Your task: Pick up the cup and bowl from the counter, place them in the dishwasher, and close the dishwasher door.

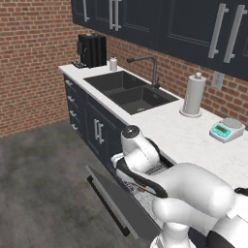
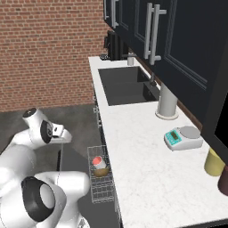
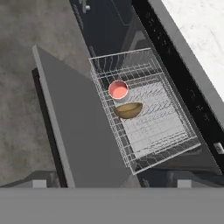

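cup (image 3: 117,90): 1 | bowl (image 3: 128,110): 1 | wire rack (image 3: 162,131): 1 | kitchen scale (image 2: 182,137): 1 | paper towel roll (image 1: 193,95): 1

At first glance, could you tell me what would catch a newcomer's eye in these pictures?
The pulled-out white wire rack of the dishwasher, with the cup and the brown bowl touching side by side in it. Beside it the dark dishwasher door hangs open over the grey floor. The robot's white arm rises in front of the marble counter.
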Tool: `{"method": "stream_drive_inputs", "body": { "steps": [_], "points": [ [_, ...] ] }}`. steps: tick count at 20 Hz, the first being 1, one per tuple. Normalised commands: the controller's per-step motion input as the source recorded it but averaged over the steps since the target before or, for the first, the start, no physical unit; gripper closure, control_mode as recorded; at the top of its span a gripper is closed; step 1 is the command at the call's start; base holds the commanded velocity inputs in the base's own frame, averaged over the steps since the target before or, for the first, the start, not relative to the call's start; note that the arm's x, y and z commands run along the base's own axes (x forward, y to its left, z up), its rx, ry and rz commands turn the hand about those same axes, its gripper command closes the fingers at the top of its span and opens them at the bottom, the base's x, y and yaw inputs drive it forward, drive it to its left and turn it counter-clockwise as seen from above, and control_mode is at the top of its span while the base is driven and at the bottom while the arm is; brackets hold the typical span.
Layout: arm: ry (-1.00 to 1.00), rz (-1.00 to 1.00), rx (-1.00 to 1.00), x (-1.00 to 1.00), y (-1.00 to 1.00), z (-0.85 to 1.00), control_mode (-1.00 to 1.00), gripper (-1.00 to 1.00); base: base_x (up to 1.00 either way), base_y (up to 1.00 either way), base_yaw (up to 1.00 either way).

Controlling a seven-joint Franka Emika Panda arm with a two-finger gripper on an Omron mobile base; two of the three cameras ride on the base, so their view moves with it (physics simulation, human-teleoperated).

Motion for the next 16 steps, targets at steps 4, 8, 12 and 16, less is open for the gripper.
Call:
{"method": "stream_drive_inputs", "body": {
  "steps": [4,8,12,16],
  "points": [
    [0.00,0.01,-0.16,-0.59,0.25,-0.02,-1.00,-1.00,0.00,0.00,0.00],
    [-0.01,0.01,-0.10,-0.39,0.15,0.00,-1.00,-1.00,0.00,0.00,0.00],
    [0.00,0.00,-0.08,-0.11,0.11,0.00,-1.00,-1.00,0.00,0.00,0.00],
    [0.00,0.00,-0.12,0.00,0.16,-0.15,-1.00,-1.00,0.00,0.00,0.00]
  ]
}}
